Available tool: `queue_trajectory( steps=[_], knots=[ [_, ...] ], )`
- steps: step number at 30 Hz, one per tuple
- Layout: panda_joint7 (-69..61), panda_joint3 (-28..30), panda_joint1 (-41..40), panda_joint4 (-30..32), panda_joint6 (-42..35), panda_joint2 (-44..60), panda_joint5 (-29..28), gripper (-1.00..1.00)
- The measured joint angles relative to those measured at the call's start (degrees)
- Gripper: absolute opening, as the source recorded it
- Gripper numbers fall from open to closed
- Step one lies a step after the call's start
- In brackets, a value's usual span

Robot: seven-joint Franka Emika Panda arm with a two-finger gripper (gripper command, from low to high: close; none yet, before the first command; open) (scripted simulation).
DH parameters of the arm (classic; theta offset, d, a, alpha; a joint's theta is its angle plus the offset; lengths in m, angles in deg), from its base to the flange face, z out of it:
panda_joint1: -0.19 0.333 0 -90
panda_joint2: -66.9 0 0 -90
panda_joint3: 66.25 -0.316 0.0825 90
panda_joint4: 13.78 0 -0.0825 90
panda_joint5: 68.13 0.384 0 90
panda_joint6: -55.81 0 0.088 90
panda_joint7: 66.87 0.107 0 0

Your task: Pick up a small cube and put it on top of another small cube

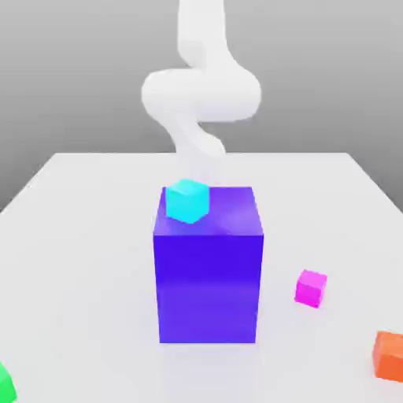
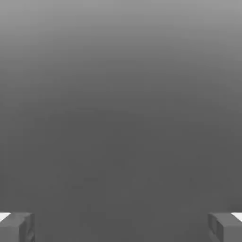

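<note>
A green cube (image 1: 5, 383) sits at the exterior view's left edge. A cyan cube (image 1: 187, 200) rests atop the blue block (image 1: 208, 275). Right of it, the pink cube (image 1: 311, 287) sits flat on the table (image 1: 79, 260), one corner facing the camera, no long axis. An orange cube (image 1: 389, 355) lies far right. The gripper (image 2: 121, 227) has its fingers wide apart, empty.

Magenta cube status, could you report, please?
Pincer open, holding nothing. Magenta cube on table, untouched. Blue block beside it; cyan cube on top.

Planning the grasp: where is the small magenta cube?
In the exterior view, the small magenta cube sits on the table, right of the big blue-violet block, apart from it.
</note>
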Motion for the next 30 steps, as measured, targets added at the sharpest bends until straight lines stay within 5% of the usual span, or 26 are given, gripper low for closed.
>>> queue_trajectory(
  steps=[14,19,26,27,30],
  knots=[
    [-16.5,-7.2,18.7,22.8,21.4,27.8,3.2,0.0],
    [-19.2,-11.2,23.5,30.7,31.1,40.8,-0.4,0.0],
    [-12.9,-1.2,32.1,28.8,43.0,55.7,-9.7,0.0],
    [-12.8,-0.2,33.0,28.6,44.0,56.9,-9.9,-1.0],
    [-12.7,-0.3,33.0,28.6,44.0,56.9,-9.9,-1.0]
  ],
)
